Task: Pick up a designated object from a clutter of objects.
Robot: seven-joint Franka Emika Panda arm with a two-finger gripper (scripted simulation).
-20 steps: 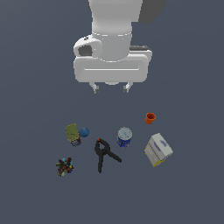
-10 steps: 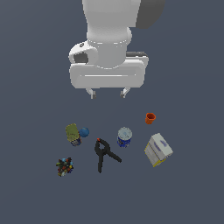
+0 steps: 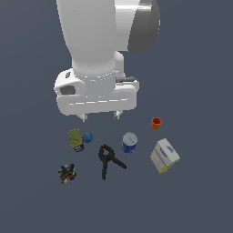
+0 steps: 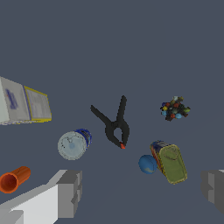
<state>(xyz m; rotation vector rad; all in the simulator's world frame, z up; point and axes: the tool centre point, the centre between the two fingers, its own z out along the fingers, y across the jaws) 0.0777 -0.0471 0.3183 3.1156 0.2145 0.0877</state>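
The arm's gripper point(image 3: 99, 116) hung above the dark surface point(image 3: 195, 200) with its fingers point(image 4: 70, 192) spread wide apart and nothing between them. It was clear of every item. The speckled cluster point(image 3: 67, 173), dark and dotted with red, yellow, green and blue, lay alone on the surface at the exterior view's left, apart from the rest and nearest the camera. Beyond it lay the olive-green item point(image 3: 75, 139) with a blue ball point(image 3: 88, 137) just beside it. The black clamp point(image 3: 108, 161) lay near the middle, its red tip pointing toward the gripper. Just to the exterior view's right of the clamp stood the blue-and-white can point(image 3: 129, 142), upright. Farther right the white box point(image 3: 164, 156) rested, and the orange cup point(image 3: 156, 123) sat beyond it, well apart from the cluster.
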